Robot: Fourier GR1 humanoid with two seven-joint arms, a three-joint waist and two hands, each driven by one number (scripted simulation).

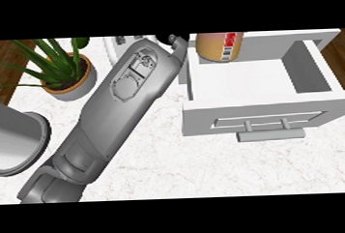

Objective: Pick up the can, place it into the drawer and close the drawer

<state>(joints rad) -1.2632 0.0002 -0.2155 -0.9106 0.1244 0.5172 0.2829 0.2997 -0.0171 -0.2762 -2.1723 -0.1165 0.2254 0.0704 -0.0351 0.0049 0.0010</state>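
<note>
A tan can with a red label and a barcode shows at the back left corner of the open white drawer, cut off by the view's top edge. My left forearm runs from the lower left up to the drawer's left side. Only a small black part of the left hand shows, just left of the can. I cannot tell whether it touches the can. The drawer's front panel carries a bar handle. The right hand is not in view.
A potted green plant stands at the back left of the marble counter. A grey round appliance sits at the left edge. Wood floor shows at both upper corners.
</note>
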